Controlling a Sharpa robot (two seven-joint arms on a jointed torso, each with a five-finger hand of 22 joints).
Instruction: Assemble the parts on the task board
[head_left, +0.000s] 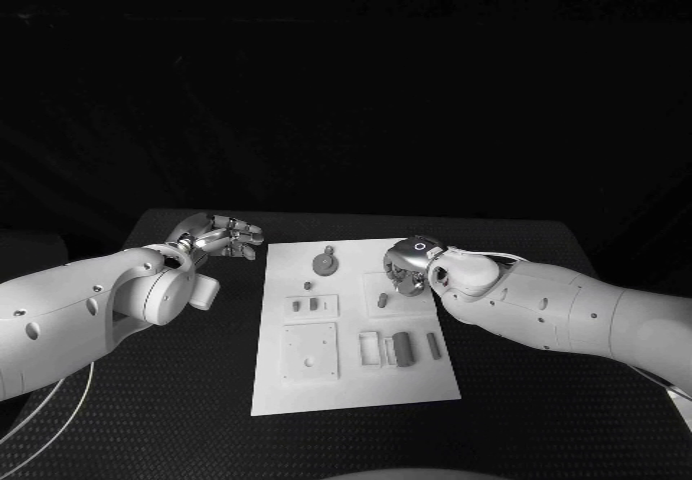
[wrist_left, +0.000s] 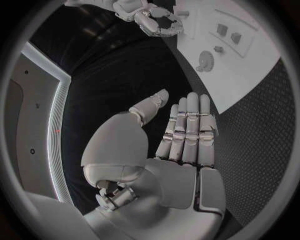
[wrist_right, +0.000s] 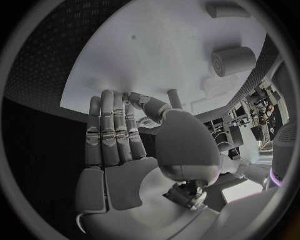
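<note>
The black textured desk (head_left: 173, 400) is carrying the white task board (head_left: 353, 385), long axis 12-to-6. Left hand (head_left: 216, 238) is released; right hand (head_left: 407, 268): grasp cannot be told.

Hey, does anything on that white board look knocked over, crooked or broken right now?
Nothing stands out. The white task board lies flat on the black table, its small grey parts sitting tidily; no spill or damage shows.

You've got a matt white task board (head_left: 353, 385), smooth like plastic, on a rough, textured black table (head_left: 173, 420). Arm shells (head_left: 577, 310) are glossy white plastic; left hand (head_left: 219, 237) fingers look silvery metal.
</note>
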